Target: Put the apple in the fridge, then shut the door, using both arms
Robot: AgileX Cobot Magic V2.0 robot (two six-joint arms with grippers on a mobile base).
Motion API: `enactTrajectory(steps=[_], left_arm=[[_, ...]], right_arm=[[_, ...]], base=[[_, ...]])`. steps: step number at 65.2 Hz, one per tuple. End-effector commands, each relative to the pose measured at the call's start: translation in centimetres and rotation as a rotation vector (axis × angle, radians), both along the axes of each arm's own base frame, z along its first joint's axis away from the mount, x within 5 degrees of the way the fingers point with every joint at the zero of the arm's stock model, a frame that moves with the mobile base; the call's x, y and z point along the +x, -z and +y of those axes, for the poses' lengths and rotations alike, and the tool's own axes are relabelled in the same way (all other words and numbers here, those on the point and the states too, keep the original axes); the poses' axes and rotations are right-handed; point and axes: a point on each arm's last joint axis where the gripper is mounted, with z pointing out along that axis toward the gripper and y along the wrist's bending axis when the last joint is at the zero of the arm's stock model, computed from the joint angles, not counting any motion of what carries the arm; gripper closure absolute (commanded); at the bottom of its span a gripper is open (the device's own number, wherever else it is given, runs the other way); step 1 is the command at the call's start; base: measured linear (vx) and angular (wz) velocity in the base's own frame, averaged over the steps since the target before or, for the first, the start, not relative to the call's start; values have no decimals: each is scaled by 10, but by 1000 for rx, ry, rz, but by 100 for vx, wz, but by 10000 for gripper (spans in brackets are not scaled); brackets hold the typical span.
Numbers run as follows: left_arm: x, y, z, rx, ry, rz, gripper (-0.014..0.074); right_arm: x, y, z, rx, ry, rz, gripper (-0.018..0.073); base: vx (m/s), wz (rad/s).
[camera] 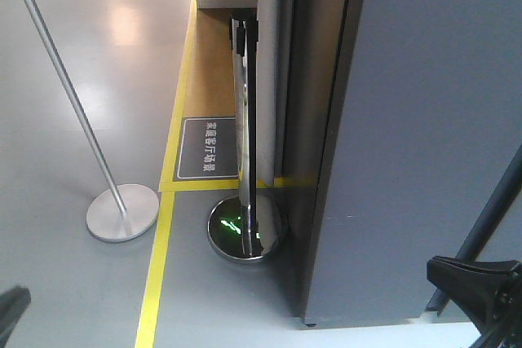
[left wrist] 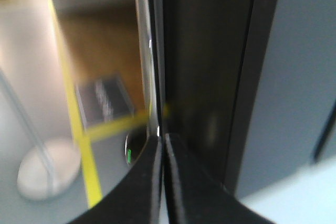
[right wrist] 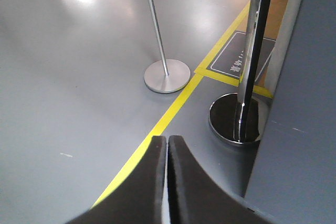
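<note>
No apple shows in any view. The fridge [camera: 424, 144] runs off frame (the left wrist view is blurred). Both the left gripper [left wrist: 162, 177] and right gripper [right wrist: 168, 177] have fingers together, empty. Beside the fridge stand a mirror-polished pole [camera: 242, 120] and, farther off, a matte pole [camera: 73, 103].

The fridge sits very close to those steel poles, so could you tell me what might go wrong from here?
1. The shiny pole stands right beside the fridge, its round base nearly at the cabinet's foot; an arm sweeping there could knock it over.
2. Both the left tool and right tool are shut and no apple is in view, so its placement cannot be confirmed.
</note>
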Motion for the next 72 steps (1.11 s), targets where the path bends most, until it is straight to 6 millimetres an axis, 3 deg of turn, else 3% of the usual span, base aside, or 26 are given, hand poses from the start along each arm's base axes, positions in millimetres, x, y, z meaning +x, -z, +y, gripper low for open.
enactTrajectory(steps=[1, 14, 43, 72], left_arm=[[1, -5, -1, -41, 3, -94, 604], [0, 1, 7, -14, -82, -46, 604], [-29, -6, 22, 20, -209, -231, 604], [-28, -3, 27, 34, -290, -181, 604]], right_arm=[[3, -11, 0, 39, 14, -40, 561], [3, -11, 0, 39, 14, -40, 561], [3, -11, 0, 40, 13, -40, 561], [3, -11, 1, 42, 6, -38, 561]], base=[[0, 0], [0, 0], [0, 0], [0, 0]])
